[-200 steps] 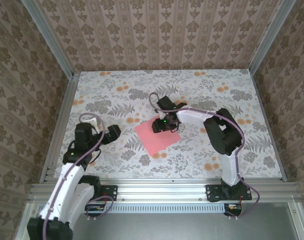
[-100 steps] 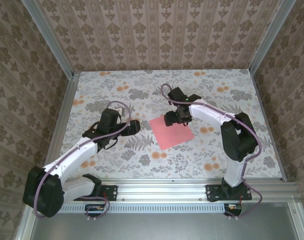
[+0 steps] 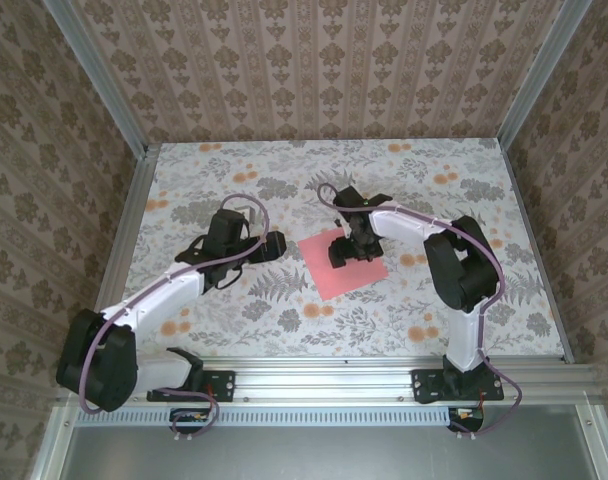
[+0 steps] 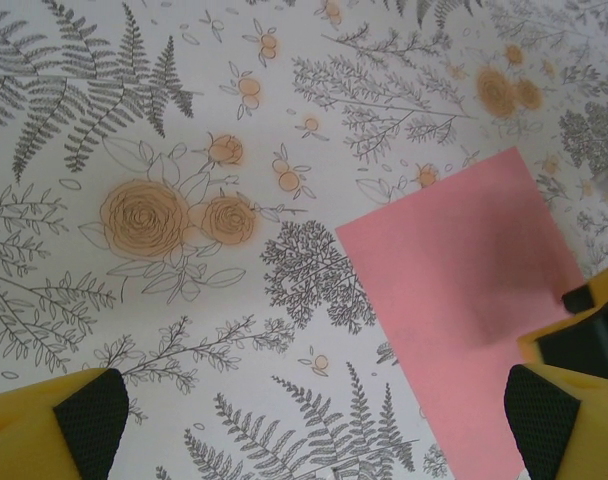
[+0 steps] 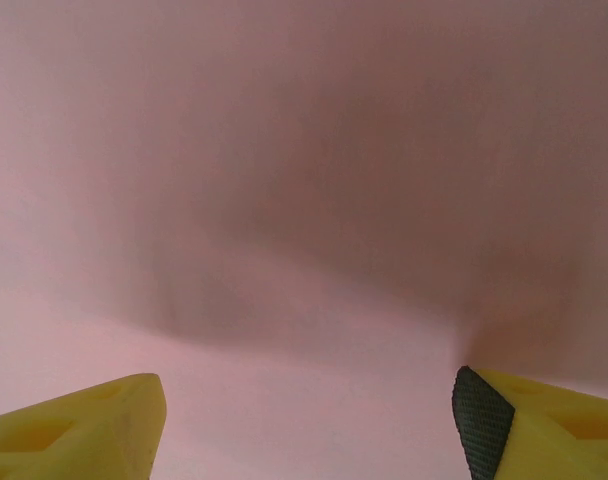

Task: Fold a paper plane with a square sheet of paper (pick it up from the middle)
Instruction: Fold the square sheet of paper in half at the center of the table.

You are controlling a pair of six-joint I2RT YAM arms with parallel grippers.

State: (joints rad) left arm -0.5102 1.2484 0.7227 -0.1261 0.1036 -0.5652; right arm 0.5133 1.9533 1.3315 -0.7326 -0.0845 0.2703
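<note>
The square sheet of paper (image 3: 329, 282) lies flat and unfolded in the middle of the worktop (image 3: 234, 170). The right tool (image 3: 342, 252) hovers low over its centre, jaws apart and gripping nothing. The left tool (image 3: 274, 245) sits released beside its left edge. Pinch gently at the centre, raising a small ridge without skidding the sheet.

the square sheet of paper (image 4: 464, 290) is thin, smooth, matt paper on a matt printed table cover (image 4: 184, 120). the left gripper (image 4: 314, 415) has yellow plastic fingers (image 4: 24, 430) with rough black pads (image 4: 89, 415).
</note>
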